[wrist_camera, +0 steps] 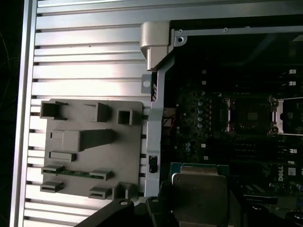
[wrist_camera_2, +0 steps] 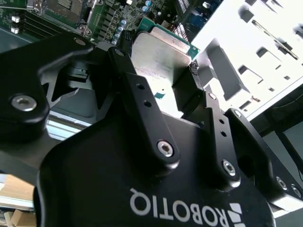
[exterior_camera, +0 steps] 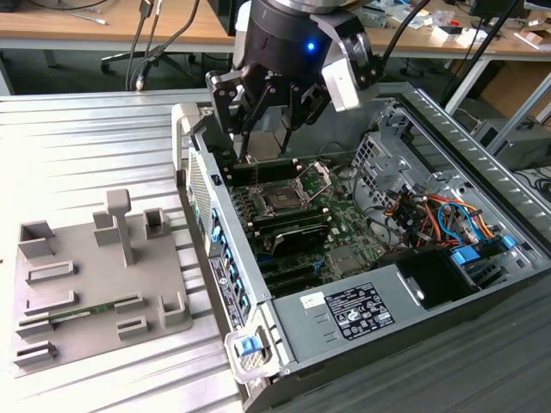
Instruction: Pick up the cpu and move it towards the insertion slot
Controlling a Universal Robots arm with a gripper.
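1. The gripper (wrist_camera_2: 158, 71) has its fingers clamped on the cpu (wrist_camera_2: 158, 52), which sits in the upper middle of the second wrist view.
2. In the exterior view the gripper (exterior_camera: 274, 129) hangs at upper centre over the open computer case (exterior_camera: 482, 172); the insertion slot (exterior_camera: 282, 200) lies just below, plate open.
3. Best keep the chip level and line up its edges squarely with the socket frame.
4. The cpu is flat and square, with a dull silvery lid and a green rim.

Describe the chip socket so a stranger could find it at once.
Start at the open computer case and its green board. Near the board's middle sits the socket, a dark square in a silver frame, hinged plate raised. The long black memory slots beside it are narrow, not square.
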